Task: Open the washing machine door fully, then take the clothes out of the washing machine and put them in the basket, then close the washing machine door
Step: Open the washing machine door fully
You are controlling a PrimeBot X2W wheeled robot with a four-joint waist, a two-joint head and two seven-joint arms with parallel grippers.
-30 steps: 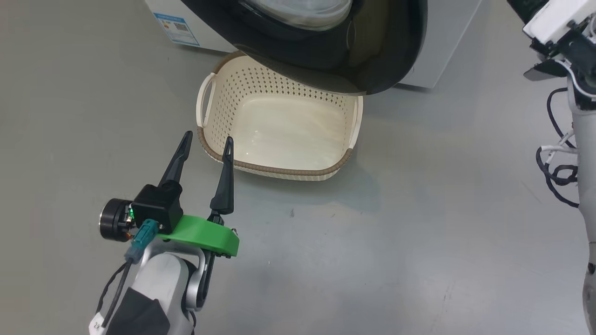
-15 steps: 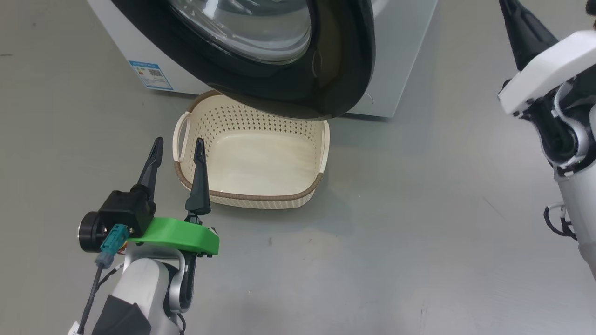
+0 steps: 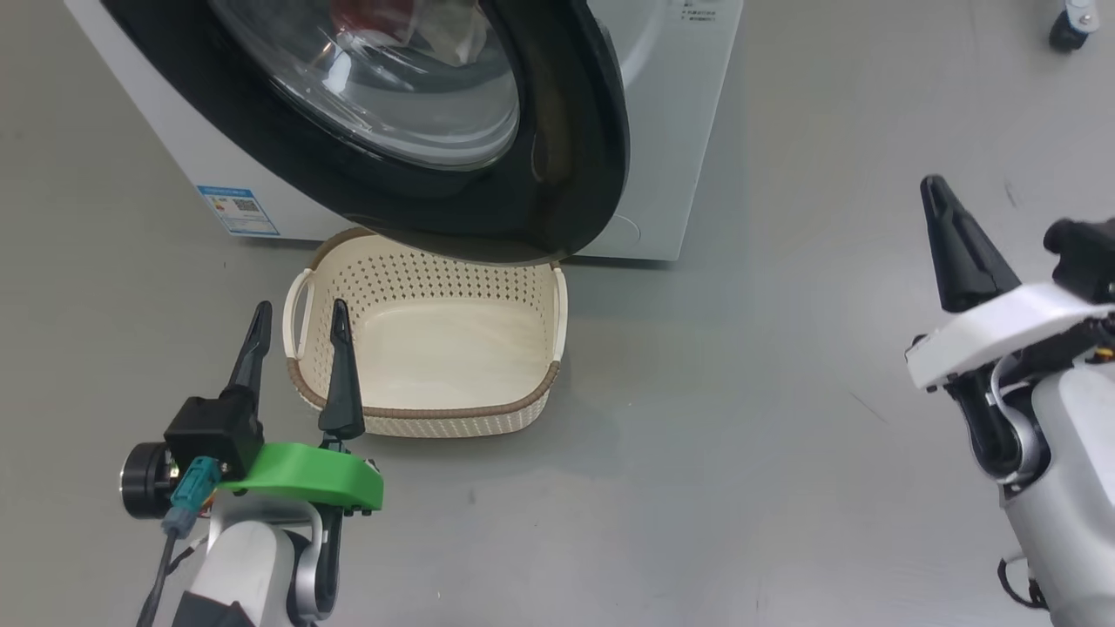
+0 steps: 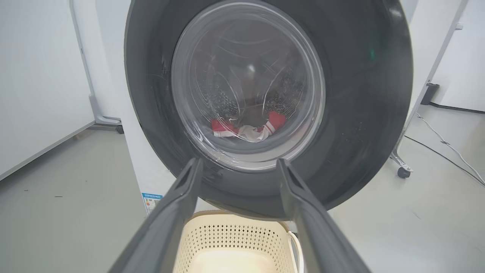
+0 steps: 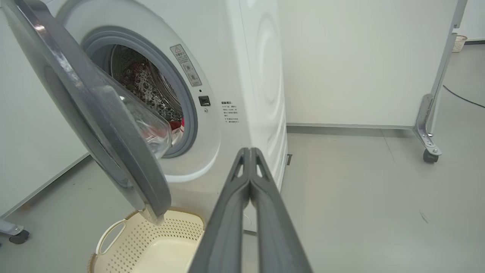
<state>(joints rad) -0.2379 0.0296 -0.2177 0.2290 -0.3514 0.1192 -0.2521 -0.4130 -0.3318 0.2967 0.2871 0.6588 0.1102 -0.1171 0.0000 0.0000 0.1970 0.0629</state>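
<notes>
Two grippers are on record, and neither holds anything. In the head view we note the left gripper [image 3: 300, 306] at the lower left. Its fingers are spread wide and empty, with the tips just beside the left end of the basket [image 3: 435, 411]. The basket stands empty on the grey floor [image 3: 740, 435], its far end tucked under the lower edge of the door [image 3: 566, 157]. The door hangs partly open from the washer [image 3: 671, 104]. At the right, the right gripper [image 3: 935, 187] is pressed fully closed and empty, well apart from washer and basket.

The left wrist view adds what the head view gives poorly: the clothes [image 4: 248, 128], red with white, lie low in the drum and are seen through the door. The right wrist view supplies the gap behind the door. There we see the grey gasket [image 5: 191, 113], the steel drum [image 5: 144, 83] and a sliver of red at the opening's lower edge.

Writing: a blue label [image 3: 238, 209] sits on the washer's lower left front, too small to read. A warning-triangle sticker [image 5: 185, 65] is on the door surround, with a block of small print [image 5: 230, 112] to its right. Neither is legible to us.
</notes>
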